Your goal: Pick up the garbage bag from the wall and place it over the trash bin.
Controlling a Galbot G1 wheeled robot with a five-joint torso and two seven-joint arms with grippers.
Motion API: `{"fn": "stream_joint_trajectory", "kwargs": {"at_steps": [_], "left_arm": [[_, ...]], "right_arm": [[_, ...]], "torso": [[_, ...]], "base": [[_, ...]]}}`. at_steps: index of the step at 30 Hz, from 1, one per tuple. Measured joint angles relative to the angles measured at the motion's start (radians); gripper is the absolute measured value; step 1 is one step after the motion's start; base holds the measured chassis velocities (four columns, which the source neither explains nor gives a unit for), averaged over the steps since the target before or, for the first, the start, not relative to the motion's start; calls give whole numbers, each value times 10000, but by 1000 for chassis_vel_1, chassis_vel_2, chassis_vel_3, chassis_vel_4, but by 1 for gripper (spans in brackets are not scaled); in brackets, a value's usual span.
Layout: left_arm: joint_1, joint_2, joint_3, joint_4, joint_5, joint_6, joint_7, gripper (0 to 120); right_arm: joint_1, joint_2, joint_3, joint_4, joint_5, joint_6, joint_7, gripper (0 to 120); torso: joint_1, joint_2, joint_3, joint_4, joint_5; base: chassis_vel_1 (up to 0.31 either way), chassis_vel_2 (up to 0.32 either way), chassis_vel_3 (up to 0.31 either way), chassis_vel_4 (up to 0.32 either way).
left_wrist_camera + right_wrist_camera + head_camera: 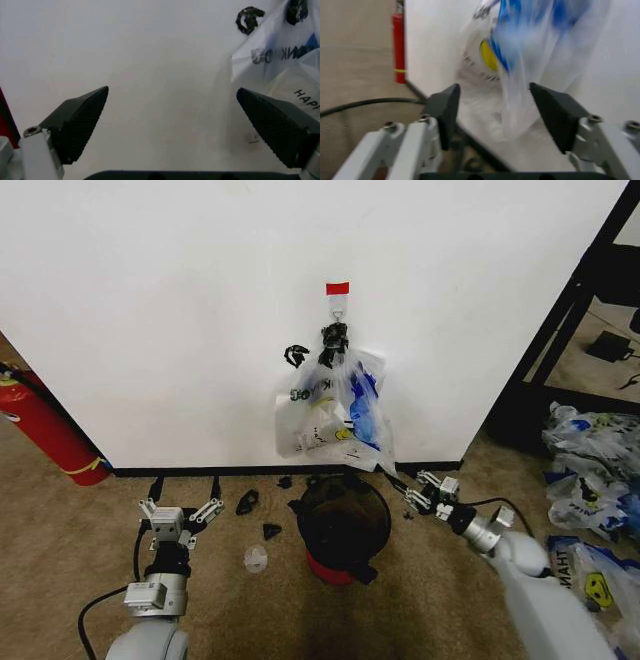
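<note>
The garbage bag (352,412), clear plastic with a blue patch and a yellow smiley, hangs on the white wall (150,300) from a hook under a red tape strip (337,287). Black clips sit at its top, and other bags hang with it. The black trash bin (343,522) with a red bottom stands on the carpet right below. My right gripper (425,486) is open just right of the bag's lower corner. In the right wrist view the bag (520,67) hangs ahead between the open fingers (447,112). My left gripper (180,511) is open, low at the left, facing the wall.
A red fire extinguisher (45,430) leans at the far left. Black clips (247,502) and a small clear piece (256,558) lie on the carpet left of the bin. A heap of smiley bags (590,470) and a black shelf frame (570,310) stand to the right.
</note>
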Motion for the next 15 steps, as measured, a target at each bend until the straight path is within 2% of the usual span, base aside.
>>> {"fn": "stream_joint_trajectory", "kwargs": {"at_steps": [7,8,11,14,15], "left_arm": [[-55,-35,63,71,65,5,8,100],[-55,-35,63,71,65,5,8,100],[-69,-19,62,80,71,17,12,100],[-64,-6,40,78,70,22,13,100],[-64,-6,40,78,70,22,13,100]], "right_arm": [[-86,-203,-477,864,-538,1399,1820,84],[-86,-203,-477,864,-538,1399,1820,84],[83,-188,-1257,1142,-796,1895,2821,97],[365,-95,-1783,1043,-1652,1976,3955,100],[365,-95,-1783,1043,-1652,1976,3955,100]], "torso": [[0,0,-1,1,-1],[0,0,-1,1,-1],[0,0,-1,2,-2],[0,0,0,6,0],[0,0,0,6,0]], "base": [[0,0,0,0],[0,0,0,0],[0,0,0,0],[0,0,0,0],[0,0,0,0]]}}
